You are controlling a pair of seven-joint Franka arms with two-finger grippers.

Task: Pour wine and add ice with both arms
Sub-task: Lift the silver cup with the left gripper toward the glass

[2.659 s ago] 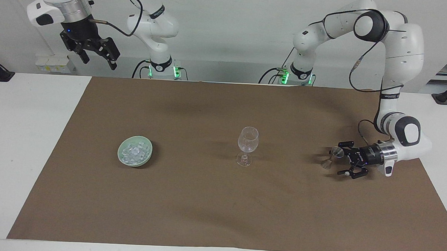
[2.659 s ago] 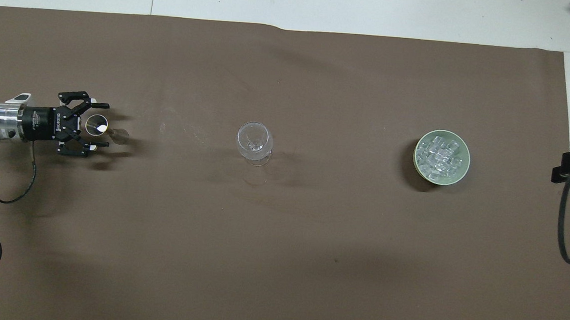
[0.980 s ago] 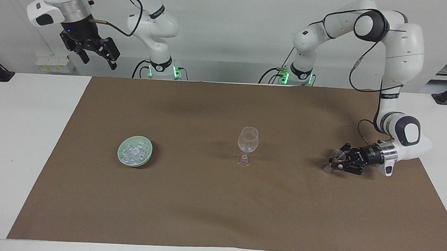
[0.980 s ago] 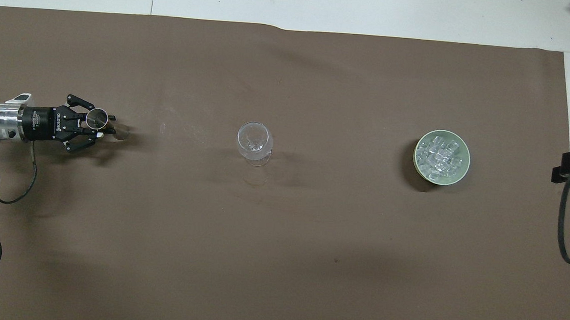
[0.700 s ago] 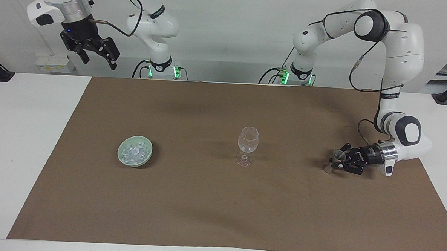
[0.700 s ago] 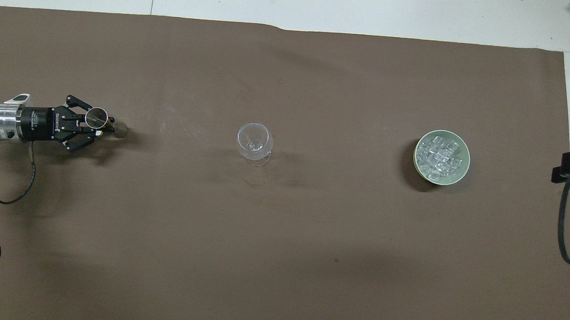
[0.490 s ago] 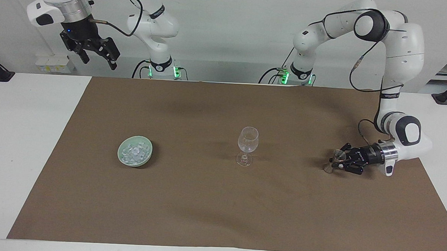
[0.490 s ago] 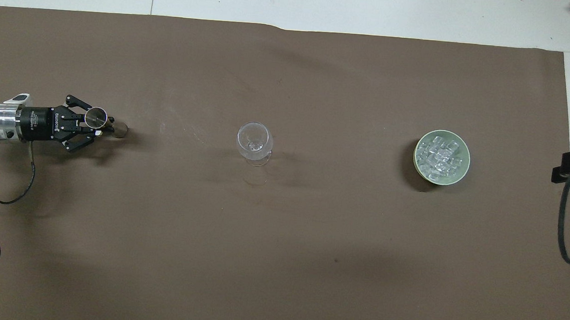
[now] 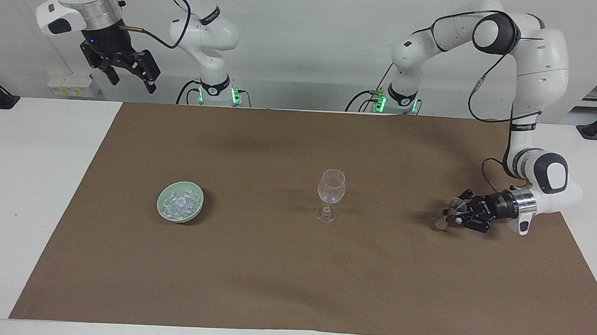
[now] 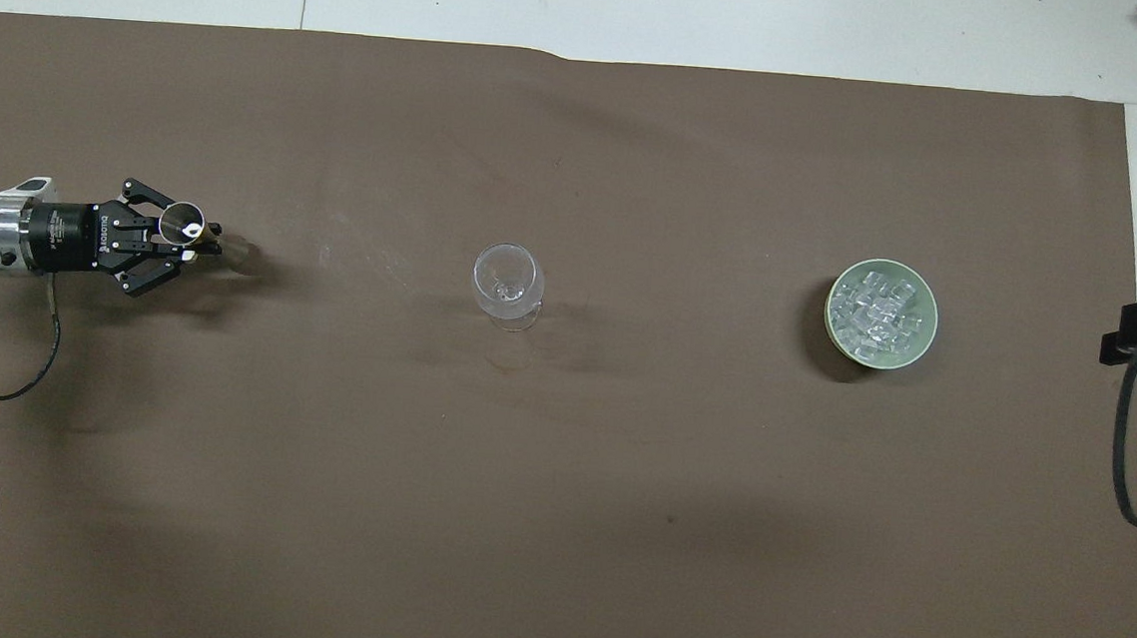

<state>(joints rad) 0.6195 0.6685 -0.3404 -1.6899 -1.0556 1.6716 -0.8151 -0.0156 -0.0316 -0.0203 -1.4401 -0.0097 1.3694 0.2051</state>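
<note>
Shifted slightly since half a second ago: left gripper (image 9: 451, 215), jaws pinching the metal measuring cup (image 9: 450, 212).
Ice (image 9: 179, 203) in green bowl (image 9: 197, 211) toward right arm's end of bench; right gripper (image 9: 128, 74) raised, jaws spread.

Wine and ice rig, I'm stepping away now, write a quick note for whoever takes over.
Left claw: shut on the metal jigger, upright, low over the mat at the left arm's end.
Right claw: open, empty, waiting high over its own end of the table.
Stemmed glass: upright mid-mat, looks empty.
Green bowl: between the glass and the right arm's end, full of ice.
Done: jigger gripped.
Left: pour into the glass, then add ice.
</note>
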